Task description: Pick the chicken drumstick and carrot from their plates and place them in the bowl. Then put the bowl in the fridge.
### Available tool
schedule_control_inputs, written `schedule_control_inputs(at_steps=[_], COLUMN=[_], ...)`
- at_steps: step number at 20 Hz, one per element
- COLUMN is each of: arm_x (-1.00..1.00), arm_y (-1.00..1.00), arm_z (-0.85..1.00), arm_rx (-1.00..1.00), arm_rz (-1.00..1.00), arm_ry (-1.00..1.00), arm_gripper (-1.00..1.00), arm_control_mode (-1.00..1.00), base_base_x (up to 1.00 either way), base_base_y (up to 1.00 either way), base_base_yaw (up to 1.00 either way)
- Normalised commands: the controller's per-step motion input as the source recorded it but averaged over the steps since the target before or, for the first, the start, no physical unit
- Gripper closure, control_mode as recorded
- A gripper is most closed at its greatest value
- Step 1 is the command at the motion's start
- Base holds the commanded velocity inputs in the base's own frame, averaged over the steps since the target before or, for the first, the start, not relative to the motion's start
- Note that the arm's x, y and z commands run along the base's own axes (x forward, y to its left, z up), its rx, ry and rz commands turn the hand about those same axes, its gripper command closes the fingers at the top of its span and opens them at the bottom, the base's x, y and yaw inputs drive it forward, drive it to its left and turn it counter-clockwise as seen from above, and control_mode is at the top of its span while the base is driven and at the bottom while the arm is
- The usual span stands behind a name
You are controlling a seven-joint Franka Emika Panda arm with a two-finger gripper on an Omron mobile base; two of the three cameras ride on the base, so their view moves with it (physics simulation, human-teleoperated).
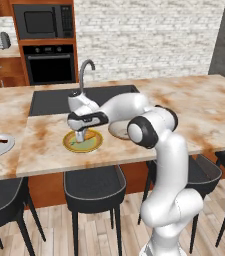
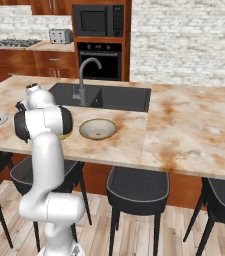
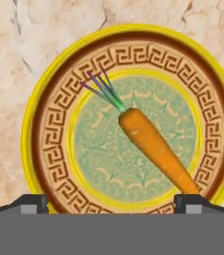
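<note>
From the left base view we see the arm bent forward over the counter (image 1: 44,145), its gripper (image 1: 81,135) hanging just above the yellow-rimmed plate (image 1: 72,144). In the hand view we look straight down at the carrot (image 3: 156,147) lying on that plate, jaws spread wide, fingertips (image 3: 31,203) apart and holding nothing.

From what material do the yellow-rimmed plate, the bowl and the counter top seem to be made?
Yellow-rimmed plate: likely glazed ceramic, given its bright yellow rim and painted key-pattern band. Bowl: probably matte stoneware, with a tan rim, a pale inside and no shine. Counter top: looks like polished marble or similar stone, beige with rusty veins.
</note>
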Motion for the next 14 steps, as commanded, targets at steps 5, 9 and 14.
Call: schedule_control_inputs(at_steps=[5, 9, 14], arm_x=[0.36, 0.41, 0.36], arm_y=[0.08, 0.01, 0.05], arm_z=[-0.29, -0.33, -0.29], arm_rx=[0.0, 0.0, 0.0], arm_rz=[0.0, 0.0, 0.0], arm_ry=[0.0, 0.0, 0.0], arm_gripper=[-1.0, -1.0, -1.0], arm_control_mode=[-1.0, -1.0, -1.0], base_base_x=[0.0, 0.0, 0.0], base_base_y=[0.0, 0.0, 0.0], base_base_yaw=[0.0, 0.0, 0.0])
